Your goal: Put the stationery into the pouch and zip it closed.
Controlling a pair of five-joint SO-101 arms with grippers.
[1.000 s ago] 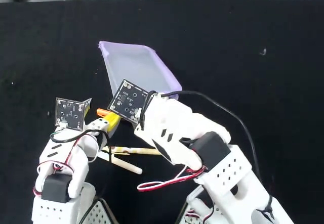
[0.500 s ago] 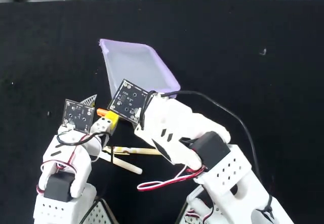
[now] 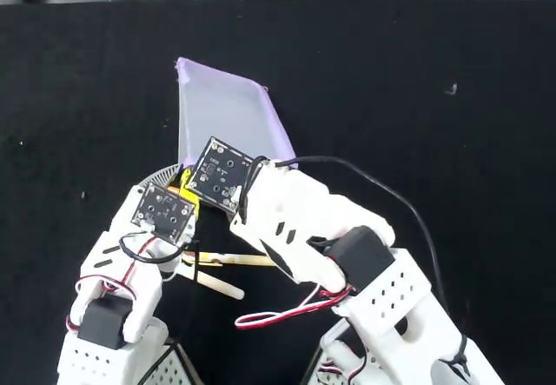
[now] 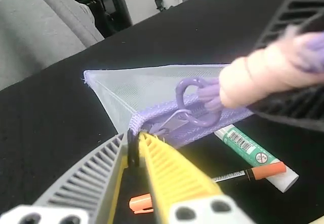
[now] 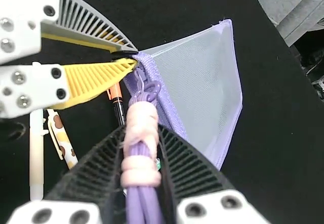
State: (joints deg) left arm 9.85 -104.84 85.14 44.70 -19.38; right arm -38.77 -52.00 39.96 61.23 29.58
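Observation:
The purple mesh pouch point(image 3: 222, 116) lies in front of both arms. My left gripper point(image 4: 132, 136), with one grey and one yellow finger, is shut on the pouch's near corner point(image 5: 132, 57) at the end of the zipper. My right gripper point(image 5: 141, 129), black-fingered, is shut on the pink and purple zipper pull point(image 5: 138, 150), whose purple ring point(image 4: 195, 102) hangs on the slider. Loose stationery lies beside the pouch: a green-and-white marker point(image 4: 252, 154), an orange-capped pen point(image 4: 249, 174), a white pen point(image 5: 35, 153) and a spotted pen point(image 5: 64, 142).
Black cloth covers the table point(image 3: 434, 98). Two light pens point(image 3: 217, 262) lie side by side between the arm bases. The right arm's cable point(image 3: 382, 189) loops over its body. Open table stretches right of and behind the pouch.
My left arm has swung right to the pouch and closed on its near corner. The pouch has turned and its near end has been drawn in. The right arm has stayed put.

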